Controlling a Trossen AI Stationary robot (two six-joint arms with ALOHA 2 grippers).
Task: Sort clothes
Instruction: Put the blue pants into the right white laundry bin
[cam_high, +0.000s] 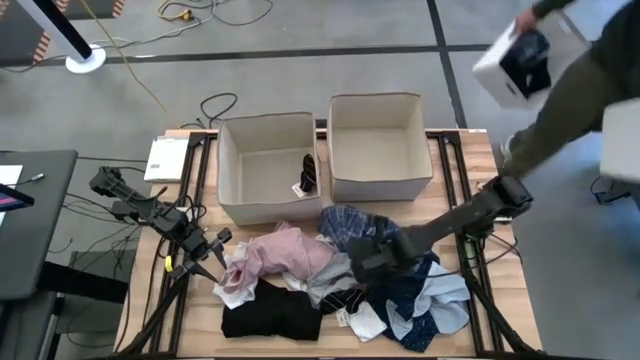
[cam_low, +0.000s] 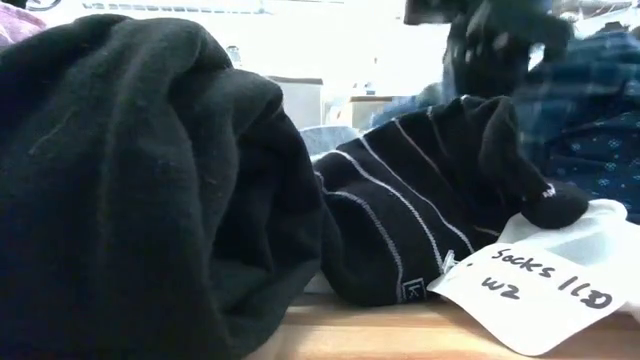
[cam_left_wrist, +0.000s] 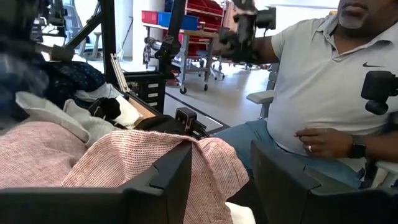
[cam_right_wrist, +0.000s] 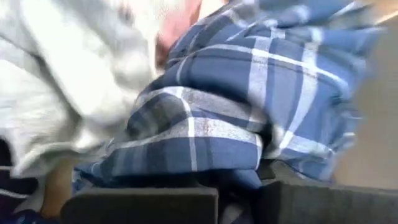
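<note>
Black fabric is filling the near left of the low view: the black garment (cam_low: 130, 190) is lying at the near edge of the table (cam_high: 455, 165), with a dark striped sock (cam_low: 420, 200) and its paper tag (cam_low: 545, 290) just to its right. Behind these, the clothes (cam_high: 340, 285) are sitting in one loose pile across the near half of the table, the pink garment (cam_high: 285, 250) toward the left, the blue plaid shirt (cam_high: 345, 225) at the far middle, and light blue and navy dotted pieces toward the right. Two beige boxes are standing at the far side: the left box (cam_high: 232, 165) is holding one dark striped piece, the right box (cam_high: 375, 185) is showing nothing inside. The right gripper (cam_high: 365, 262) is reaching into the middle of the pile and, in its wrist view, is clamping its fingers on a fold of the plaid shirt (cam_right_wrist: 249, 118). The left gripper (cam_high: 205, 255) is waiting at the left edge of the pile, fingers (cam_left_wrist: 161, 180) standing half apart and grasping nothing, with pink cloth (cam_left_wrist: 124, 162) just beyond them. A person (cam_left_wrist: 323, 93) is sitting beyond the table. The step in hand looks like the pick of the plaid shirt; the next move calls for a lift high enough to free it from neighbouring cloth, then a carry to a box, though which box I cannot tell.
</note>
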